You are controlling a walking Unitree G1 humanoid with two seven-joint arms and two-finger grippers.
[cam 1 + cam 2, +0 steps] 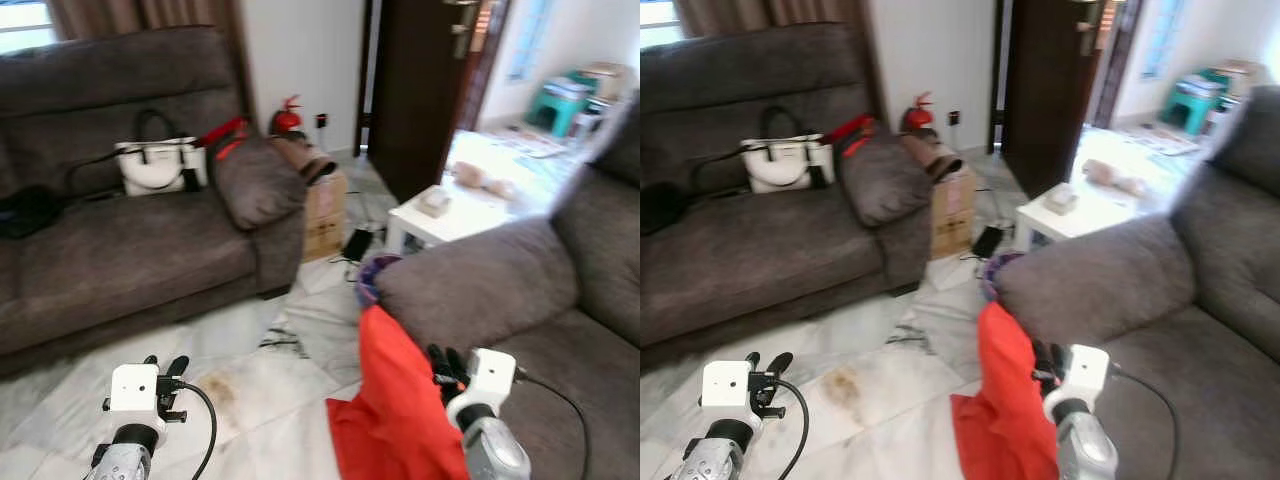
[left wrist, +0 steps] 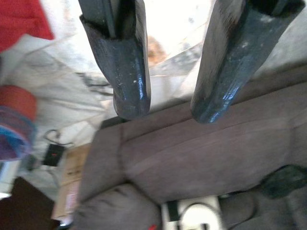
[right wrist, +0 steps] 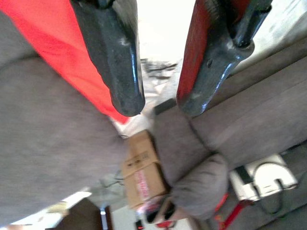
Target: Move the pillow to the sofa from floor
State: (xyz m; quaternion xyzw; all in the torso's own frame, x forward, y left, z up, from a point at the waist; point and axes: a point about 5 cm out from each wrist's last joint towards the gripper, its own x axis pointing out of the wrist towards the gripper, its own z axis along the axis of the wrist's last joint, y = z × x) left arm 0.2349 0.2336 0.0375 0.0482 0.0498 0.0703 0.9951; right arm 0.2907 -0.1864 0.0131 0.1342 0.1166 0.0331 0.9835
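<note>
Marble floor (image 1: 250,400) runs between two grey sofas. From the head, the red pillow (image 1: 400,410) leans just left of the right gripper (image 1: 447,362), beside the near sofa (image 1: 560,330). Its wrist view shows fingers (image 3: 122,72) narrowly parted, grip unclear. The left gripper (image 2: 177,110) is parted, empty. Best carried rightward over the cushion before release.

The cardboard box (image 3: 141,175) bears red print, too blurred to read.

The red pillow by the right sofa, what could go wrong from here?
The red pillow leans against the right sofa's arm, part of it on the floor; it could slide down. The right gripper sits beside it with jaws open, so it has no hold, and a push might topple it.
</note>
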